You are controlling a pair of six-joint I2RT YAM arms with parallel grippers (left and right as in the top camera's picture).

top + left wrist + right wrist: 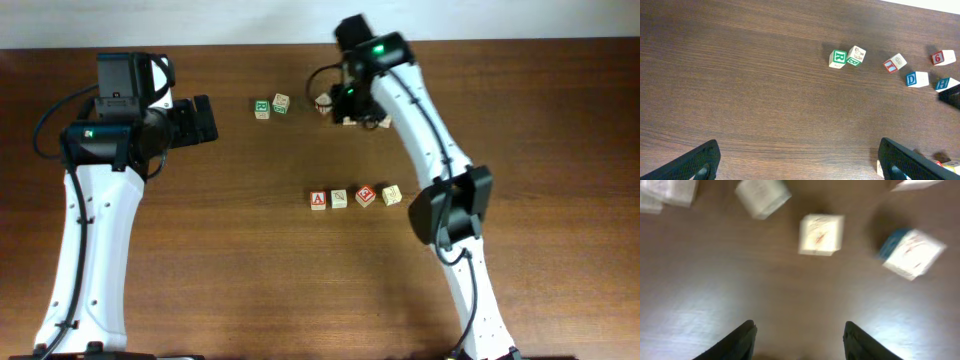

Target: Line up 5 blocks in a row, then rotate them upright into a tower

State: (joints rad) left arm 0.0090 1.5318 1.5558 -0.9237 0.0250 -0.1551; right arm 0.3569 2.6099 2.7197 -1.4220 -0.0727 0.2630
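Observation:
Four blocks lie in a row mid-table: a red "A" block point(318, 200), a plain one point(339, 198), a red-bordered one point(365, 195) and a beige one point(391, 194). My right gripper point(346, 106) hovers over a cluster of cubes at the back, open, with bare wood between its fingers point(799, 341). Ahead of it lie a beige cube point(821, 234) and a blue-sided cube point(912, 252). My left gripper point(208, 120) hangs wide open and empty point(800, 165) at the left, well away from the cubes.
Two green-printed cubes point(262, 108) point(281, 102) sit at the back, seen also as two green cubes point(838, 58) in the left wrist view. Near them are a red-edged cube point(895, 63), a blue "D" cube point(916, 79) and a red "6" cube point(943, 57).

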